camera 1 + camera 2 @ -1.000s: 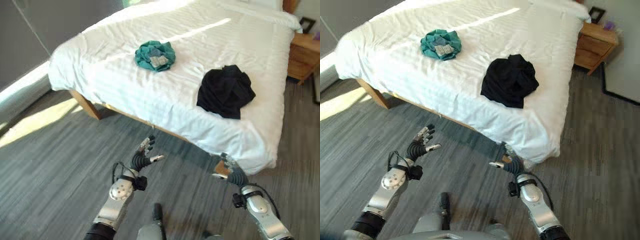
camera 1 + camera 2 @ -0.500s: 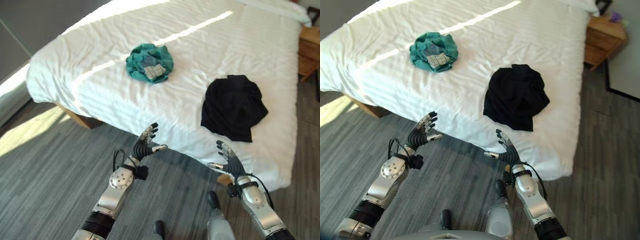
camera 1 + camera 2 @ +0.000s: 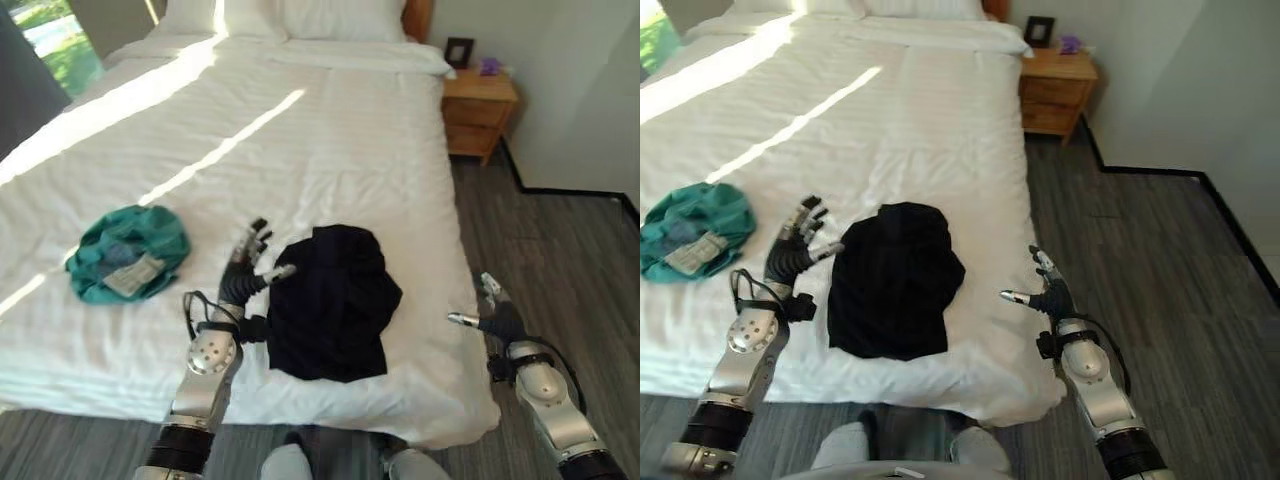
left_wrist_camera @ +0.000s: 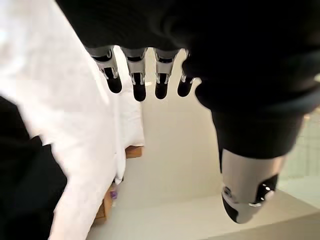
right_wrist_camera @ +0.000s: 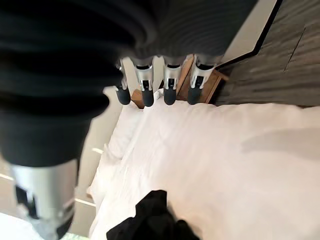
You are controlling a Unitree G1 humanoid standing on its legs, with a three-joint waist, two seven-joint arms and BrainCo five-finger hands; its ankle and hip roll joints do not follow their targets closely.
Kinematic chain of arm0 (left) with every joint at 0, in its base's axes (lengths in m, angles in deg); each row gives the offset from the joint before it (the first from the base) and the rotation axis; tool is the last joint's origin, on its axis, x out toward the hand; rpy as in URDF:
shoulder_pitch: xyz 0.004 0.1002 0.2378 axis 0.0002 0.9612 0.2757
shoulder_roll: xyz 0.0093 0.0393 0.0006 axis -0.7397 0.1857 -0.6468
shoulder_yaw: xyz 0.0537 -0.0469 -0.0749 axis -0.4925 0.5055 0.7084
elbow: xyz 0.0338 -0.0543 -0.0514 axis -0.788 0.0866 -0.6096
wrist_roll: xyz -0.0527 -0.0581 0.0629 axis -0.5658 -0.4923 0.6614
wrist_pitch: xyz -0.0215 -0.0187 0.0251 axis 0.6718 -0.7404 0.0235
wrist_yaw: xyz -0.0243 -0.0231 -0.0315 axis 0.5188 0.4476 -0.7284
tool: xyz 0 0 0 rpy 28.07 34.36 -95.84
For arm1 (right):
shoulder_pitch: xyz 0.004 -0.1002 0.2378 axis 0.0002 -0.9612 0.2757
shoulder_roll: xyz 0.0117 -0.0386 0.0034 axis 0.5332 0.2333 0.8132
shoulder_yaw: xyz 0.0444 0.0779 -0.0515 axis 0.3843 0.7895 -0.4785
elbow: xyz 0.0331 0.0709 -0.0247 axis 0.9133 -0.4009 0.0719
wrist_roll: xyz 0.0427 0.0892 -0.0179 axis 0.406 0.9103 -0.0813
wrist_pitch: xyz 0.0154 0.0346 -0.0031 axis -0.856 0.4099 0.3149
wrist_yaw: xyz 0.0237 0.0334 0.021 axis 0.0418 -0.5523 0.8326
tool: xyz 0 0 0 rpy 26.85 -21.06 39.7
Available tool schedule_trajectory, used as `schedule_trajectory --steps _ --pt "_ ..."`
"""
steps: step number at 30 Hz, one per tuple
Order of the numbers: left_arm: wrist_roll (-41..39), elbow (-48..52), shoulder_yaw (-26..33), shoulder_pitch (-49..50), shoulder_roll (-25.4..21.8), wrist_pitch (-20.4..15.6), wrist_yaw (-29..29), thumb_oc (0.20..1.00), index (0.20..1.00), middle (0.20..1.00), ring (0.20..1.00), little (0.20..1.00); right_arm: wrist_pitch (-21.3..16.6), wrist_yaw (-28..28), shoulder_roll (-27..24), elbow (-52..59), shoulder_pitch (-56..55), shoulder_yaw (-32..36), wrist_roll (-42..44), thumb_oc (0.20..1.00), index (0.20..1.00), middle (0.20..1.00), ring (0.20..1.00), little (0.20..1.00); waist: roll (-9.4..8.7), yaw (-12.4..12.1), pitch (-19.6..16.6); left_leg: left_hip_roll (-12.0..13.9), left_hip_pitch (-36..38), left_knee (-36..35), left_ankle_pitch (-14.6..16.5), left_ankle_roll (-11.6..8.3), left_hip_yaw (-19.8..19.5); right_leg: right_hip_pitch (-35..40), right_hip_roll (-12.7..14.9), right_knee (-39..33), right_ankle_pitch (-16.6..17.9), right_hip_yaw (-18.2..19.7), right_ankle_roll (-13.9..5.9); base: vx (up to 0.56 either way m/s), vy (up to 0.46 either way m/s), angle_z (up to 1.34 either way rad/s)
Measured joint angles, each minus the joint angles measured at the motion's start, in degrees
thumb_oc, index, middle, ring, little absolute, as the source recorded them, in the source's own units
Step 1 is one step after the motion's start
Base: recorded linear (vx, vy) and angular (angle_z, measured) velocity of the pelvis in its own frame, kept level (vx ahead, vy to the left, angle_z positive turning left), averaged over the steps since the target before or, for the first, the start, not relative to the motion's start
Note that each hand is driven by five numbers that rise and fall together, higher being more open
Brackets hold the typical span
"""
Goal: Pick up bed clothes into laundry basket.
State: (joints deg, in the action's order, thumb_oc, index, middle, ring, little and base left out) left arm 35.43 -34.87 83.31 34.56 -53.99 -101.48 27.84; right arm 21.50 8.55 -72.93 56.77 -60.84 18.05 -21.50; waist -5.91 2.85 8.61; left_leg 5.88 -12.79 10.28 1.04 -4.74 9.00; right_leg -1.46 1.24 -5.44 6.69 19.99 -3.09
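A crumpled black garment (image 3: 330, 300) lies on the white bed (image 3: 330, 150), close to its near edge. A teal garment (image 3: 125, 250) with a small grey patterned piece on it lies further to the left. My left hand (image 3: 250, 272) hovers open just left of the black garment (image 4: 22, 192), fingers (image 4: 135, 80) straight and thumb pointing at the cloth. My right hand (image 3: 497, 318) is open by the bed's right edge, above the floor, apart from the black garment (image 5: 145, 220). Neither hand holds anything.
White pillows (image 3: 330, 20) lie at the head of the bed. A wooden nightstand (image 3: 480, 105) with a small picture frame (image 3: 460, 50) stands at the back right against the wall. Grey plank floor (image 3: 570, 240) runs along the bed's right side.
The camera has moved up to the bed and turned along it. Both hands, open as before, have risen from over the floor; the left one is now over the mattress beside the black garment.
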Motion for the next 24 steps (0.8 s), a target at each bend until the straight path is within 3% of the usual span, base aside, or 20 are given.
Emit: schedule_trajectory --steps 1,2,4,5,7,8,9,10,13,15,16,17,18,19,21,24 --pt "0.12 0.37 2.0 -1.31 -0.14 -1.4 -1.37 1.0 1.0 1.0 1.0 1.0 -0.12 -0.36 -0.69 0.45 -0.97 0.09 -0.47 1.0 1.0 1.0 1.0 1.0 1.19 -0.15 -0.17 1.56 -0.74 -0.78 -0.58 0.7 0.25 0.36 -1.15 0.69 -0.61 0.43 0.89 0.33 0.25 -0.43" --pt "0.45 0.28 3.16 -2.58 -0.71 -2.65 -3.09 1.0 1.0 1.0 1.0 1.0 -0.22 -0.66 -0.98 0.11 -1.77 0.07 -0.99 1.0 1.0 1.0 1.0 1.0 2.0 -0.13 -0.44 2.64 -1.24 -1.25 -1.08 -0.26 -0.35 1.34 -1.57 -0.17 -0.39 0.2 1.69 0.33 0.229 -0.42" --pt "6.35 -0.01 9.84 -5.19 -7.16 -3.72 -9.5 1.0 1.0 1.0 1.0 1.0 -0.53 -0.68 0.1 0.07 -2.36 -0.29 -1.1 1.0 1.0 1.0 1.0 1.0 1.02 -2.2 -1.09 7.58 2.02 -8.87 -2.05 -1.11 -0.04 2.06 -0.59 0.65 -3.24 4.21 0.96 0.34 0.239 -0.58" --pt "9.8 -1.12 13.19 -5.52 -10.35 -3.79 -14.5 1.0 1.0 1.0 1.0 1.0 -1.04 -0.71 -0.35 0.71 -3.49 1.79 -1.12 1.0 1.0 1.0 1.0 1.0 1.2 -2.21 -1.31 9.09 5.15 -10.59 -1.99 -1.2 0.2 3.99 1.87 0.57 -5.62 3.62 -1.14 0.34 0.279 -0.21" --pt "14.19 -2.84 14.58 -4.88 -12.98 -2.52 -17.26 1.0 1.0 1.0 1.0 1.0 -1.2 -0.75 -1.44 2.21 -5.03 4.27 -1.15 1.0 1.0 1.0 1.0 1.0 3.69 -2.72 -1.4 10.09 11.24 -15.87 -2.69 -1.54 3.05 6.32 2.89 0.23 -7.47 2.86 -4.05 0.24 0.223 0.27" --pt "16.43 -3.94 16.8 -4.57 -16.01 -0.72 -18.74 1.0 1.0 1.0 1.0 1.0 -1.08 -0.72 -0.91 2.22 -4.71 3.56 -1.23 1.0 1.0 1.0 1.0 1.0 1.89 -2.37 -1.14 7.69 10.81 -16.14 -6.94 -2.35 4.0 6.37 5.42 1.22 -8.43 0.9 -5.46 0.16 0.165 0.32" --pt "17.26 -3.92 17.93 -4.26 -17.53 0.29 -19.24 1.0 1.0 1.0 1.0 1.0 -1.08 -0.66 -0.91 2.5 -4.19 2.85 -1.46 1.0 1.0 1.0 1.0 1.0 1.03 -2.83 -0.76 6.76 10.65 -15.93 -7.38 -1.81 4.35 5.84 6.49 1.89 -8.48 -0.18 -6.1 0.14 0.147 0.38" --pt "18.51 -3.88 20.34 -3.49 -20.82 1.79 -20.22 1.0 1.0 1.0 1.0 1.0 -1.2 -0.63 0.49 3.32 -2.74 2.68 -2.87 1.0 1.0 1.0 1.0 1.0 -0.17 -3.91 -0.26 4.94 9.55 -15.85 -9.71 -1.15 5.1 4.72 8.15 2.64 -7.87 -3.36 -6.91 0.12 0.131 0.05" --pt "18.54 -3.95 24.15 2.85 -23.35 3.75 -20.54 1.0 1.0 1.0 1.0 1.0 -1.18 -0.56 2.97 3.42 0.77 0.98 -3.77 1.0 1.0 1.0 1.0 1.0 -1.19 -6.57 0.06 3.2 11.12 -15.91 -8.61 -0.14 7.3 3.5 9.01 4.17 -6.5 -4.4 -8.41 0.09 0.1 -0.19" --pt "18.55 -3.19 24.25 5.86 -23.86 3.86 -20.16 1.0 1.0 1.0 1.0 1.0 -1.17 -0.58 3.05 3.99 1.33 0.91 -5.15 1.0 1.0 1.0 1.0 1.0 -1.6 -8.04 -0.21 2.25 12.08 -15.89 -7.95 -0.92 8.74 1.89 8.21 4.61 -7.29 -4.9 -8.21 0.08 0.061 -0.3" --pt "18.75 -2.62 24.43 8.54 -24.42 4.04 -19.36 1.0 1.0 1.0 1.0 1.0 -1.04 -0.61 5.09 4.11 1.71 1.7 -5.64 1.0 1.0 1.0 1.0 1.0 -3.94 -7.57 -0.93 -0.52 10.95 -13.37 -6.01 -2.51 9.85 -1.1 10.59 4.67 -9.46 -4.5 -6.4 0.07 0.046 -0.24" --pt "19.26 -2.4 24.31 9.41 -23.99 4.12 -18.8 1.0 1.0 1.0 1.0 1.0 -0.82 -0.7 5.98 4.39 1.69 2.45 -5.64 1.0 1.0 1.0 1.0 1.0 -4.52 -7.23 -0.87 -0.55 6.8 -1.28 -2.21 -0.13 7.91 -2.84 11.85 5.72 -9.65 -5.15 -6.23 0.09 0.059 -0.31" --pt "19.87 -2.31 23.46 10.35 -23.87 4.24 -18.36 1.0 1.0 1.0 1.0 1.0 -0.79 -0.73 6.26 4.81 2.47 2.93 -5.64 1.0 1.0 1.0 1.0 1.0 -2.88 -7.02 -0.76 -0.05 5.14 6.03 3.98 2.24 7.35 -4.58 11.98 5.63 -10.48 -5.18 -6.95 0.04 0.036 -0.7" --pt "20.64 -2.28 22.76 10.95 -23.12 4.45 -16.26 1.0 1.0 1.0 1.0 1.0 -0.59 -0.66 5.44 4.03 3.37 2.58 -5.71 1.0 1.0 1.0 1.0 1.0 0.13 -8.61 0.1 1.33 7.27 2.84 7.58 2.31 8.98 -5.33 11.02 5.0 -10.41 -5.15 -9.34 0.08 0.06 -0.94" --pt "20.65 -2.31 20.16 11.37 -21.06 5.11 -12.84 1.0 1.0 1.0 1.0 1.0 1.23 0.0 4.43 3.8 1.96 1.14 -5.89 1.0 1.0 1.0 1.0 1.0 2.89 -8.1 0.5 2.26 10.3 -3.35 4.54 1.84 10.77 -3.54 9.34 7.64 -7.43 -6.36 -9.4 0.08 0.045 -0.7" --pt "21.09 -4.33 16.4 11.12 -22.7 5.26 -10.15 1.0 1.0 1.0 1.0 1.0 1.63 0.09 4.45 3.84 0.89 1.02 -6.07 1.0 1.0 1.0 1.0 1.0 0.72 -7.49 -1.6 0.63 11.56 -6.56 2.18 1.66 11.65 2.73 11.79 6.17 -6.62 -7.8 -8.47 0.06 0.014 -0.32"
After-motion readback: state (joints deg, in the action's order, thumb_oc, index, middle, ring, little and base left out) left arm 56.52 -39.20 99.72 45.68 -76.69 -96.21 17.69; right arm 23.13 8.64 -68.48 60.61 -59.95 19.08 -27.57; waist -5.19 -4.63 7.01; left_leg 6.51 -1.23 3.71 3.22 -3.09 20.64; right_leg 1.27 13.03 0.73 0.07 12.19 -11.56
